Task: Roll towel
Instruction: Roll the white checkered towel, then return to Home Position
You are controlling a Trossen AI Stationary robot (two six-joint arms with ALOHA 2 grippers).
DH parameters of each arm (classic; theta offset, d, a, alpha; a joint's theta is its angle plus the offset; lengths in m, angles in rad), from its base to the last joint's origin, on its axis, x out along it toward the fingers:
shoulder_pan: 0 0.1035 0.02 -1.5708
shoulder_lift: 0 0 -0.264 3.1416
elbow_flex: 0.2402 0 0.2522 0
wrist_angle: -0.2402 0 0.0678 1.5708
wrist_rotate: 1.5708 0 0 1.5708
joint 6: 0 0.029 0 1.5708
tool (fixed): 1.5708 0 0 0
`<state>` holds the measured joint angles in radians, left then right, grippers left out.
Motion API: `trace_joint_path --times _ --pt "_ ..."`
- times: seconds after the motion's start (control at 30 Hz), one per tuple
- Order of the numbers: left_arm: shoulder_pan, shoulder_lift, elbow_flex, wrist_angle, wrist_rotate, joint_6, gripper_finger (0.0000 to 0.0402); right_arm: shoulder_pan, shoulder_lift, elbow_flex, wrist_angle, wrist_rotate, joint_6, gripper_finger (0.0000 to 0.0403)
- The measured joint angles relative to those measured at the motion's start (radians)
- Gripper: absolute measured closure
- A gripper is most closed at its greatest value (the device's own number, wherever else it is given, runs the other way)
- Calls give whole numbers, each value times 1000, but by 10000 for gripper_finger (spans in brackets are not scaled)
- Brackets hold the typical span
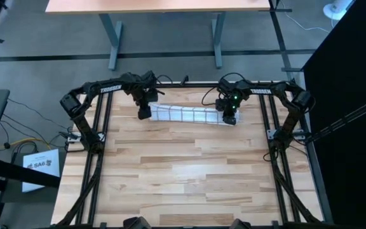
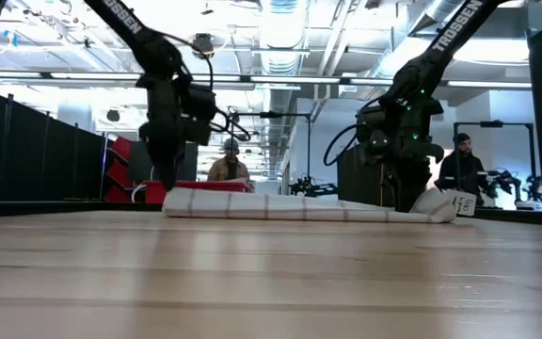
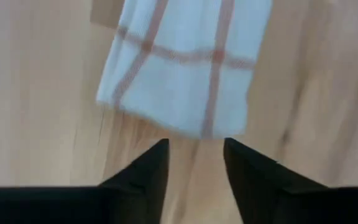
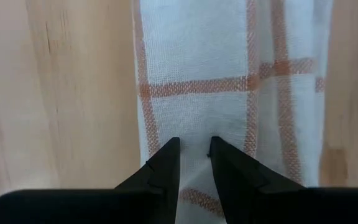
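Observation:
The towel (image 1: 186, 115), white with thin reddish-brown grid lines, lies as a long narrow roll across the far part of the wooden table (image 1: 183, 178). Its small white tag (image 2: 461, 202) sticks out at the right end. My left gripper (image 3: 194, 152) hovers open just off the roll's left end (image 3: 179, 118), and the fingers touch no cloth. My right gripper (image 4: 192, 146) stands over the roll's right end (image 1: 229, 118), its fingers nearly together on the cloth. My right gripper comes from above, pointing down, onto the top of the roll near its right end (image 4: 191, 134). Its two fingers pinch a small bit of the upper cloth between their tips. The roll lies flat on the table except at its right end, which is bunched up at my right gripper.
The black frame rails (image 1: 100, 146) run along the table's left, right and far sides. The near half of the table is bare wood. People (image 2: 230, 165) stand in the room behind. A printed paper sheet (image 1: 43, 164) lies on the floor to the left.

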<state>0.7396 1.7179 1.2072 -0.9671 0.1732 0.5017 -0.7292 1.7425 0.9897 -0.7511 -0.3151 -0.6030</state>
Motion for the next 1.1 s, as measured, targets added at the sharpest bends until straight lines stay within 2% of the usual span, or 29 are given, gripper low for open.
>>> trace_joint_path --times 0.13,0.27,0.37,0.47,0.5,0.57,0.7,0.87,0.97,1.1 --pt "-27 -56 37 -30 15 -33 222 0 -59 9 -42 0 0 326" --pt "-71 -119 37 -3 68 -70 225 2 -155 9 -76 -25 60 326" --pt "-115 -170 25 18 149 -84 272 2 -257 5 -79 -150 153 334" --pt "-142 -226 -12 95 273 -99 364 2 -371 -5 -60 -285 233 370" --pt "-143 -249 -31 122 323 -107 382 2 -409 -11 -51 -325 256 385" --pt "-144 -301 -74 208 397 -146 392 2 -493 -26 -21 -372 325 396" --pt "-145 -436 -193 417 470 -244 400 4 -687 -129 242 -396 512 402" --pt "-144 -611 -370 694 474 -452 401 8 -896 -345 690 -396 791 403" --pt "-145 -694 -467 840 472 -580 402 5 -982 -471 891 -392 910 403" --pt "-145 -787 -568 806 400 -706 402 6 -1062 -605 1000 -360 1000 403"
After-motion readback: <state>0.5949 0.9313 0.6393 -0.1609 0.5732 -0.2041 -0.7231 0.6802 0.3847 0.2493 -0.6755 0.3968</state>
